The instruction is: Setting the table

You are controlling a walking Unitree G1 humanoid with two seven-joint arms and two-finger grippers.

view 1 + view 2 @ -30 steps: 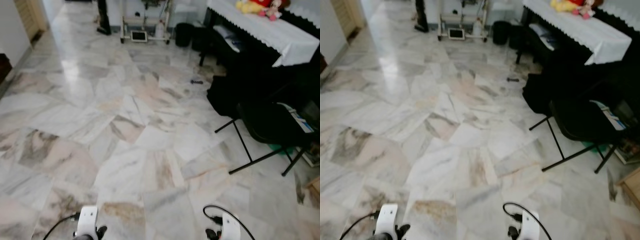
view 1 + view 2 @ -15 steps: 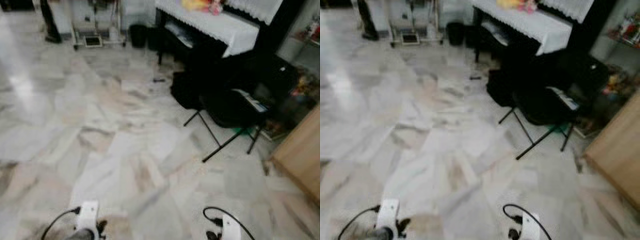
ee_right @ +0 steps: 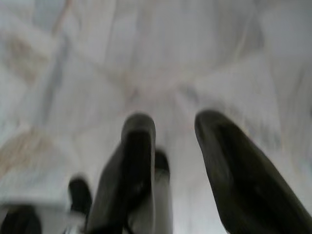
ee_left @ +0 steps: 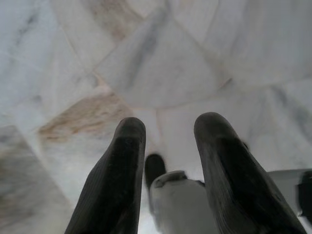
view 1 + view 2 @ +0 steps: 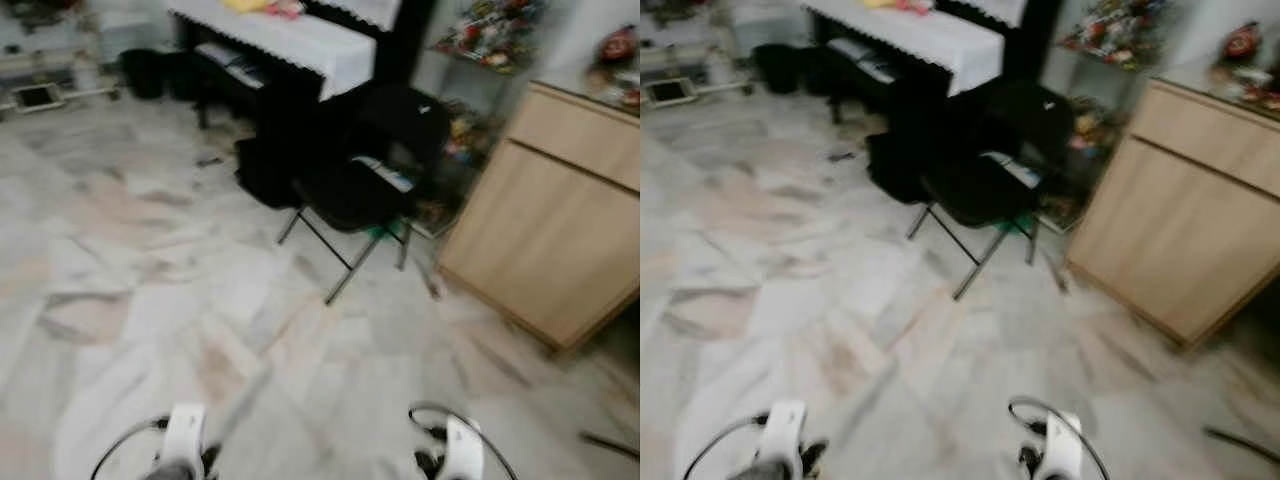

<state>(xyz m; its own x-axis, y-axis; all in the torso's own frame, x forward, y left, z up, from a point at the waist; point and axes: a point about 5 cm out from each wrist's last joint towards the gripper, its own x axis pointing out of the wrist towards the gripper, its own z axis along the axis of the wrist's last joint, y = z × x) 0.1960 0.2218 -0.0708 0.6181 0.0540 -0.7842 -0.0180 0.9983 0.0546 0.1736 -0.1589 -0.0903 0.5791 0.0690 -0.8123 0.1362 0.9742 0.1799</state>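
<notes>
Both arms hang low over the marble floor (image 5: 150,300), left gripper (image 4: 168,129) and right gripper (image 3: 170,126) spread, empty; no tableware near the chair (image 5: 360,190) or cabinet (image 5: 560,220), so grip stays guesswork

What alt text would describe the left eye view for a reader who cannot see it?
A blurred marble floor leads to a black folding chair beside a light wooden cabinet. A piano with a white lace cover stands behind.
</notes>
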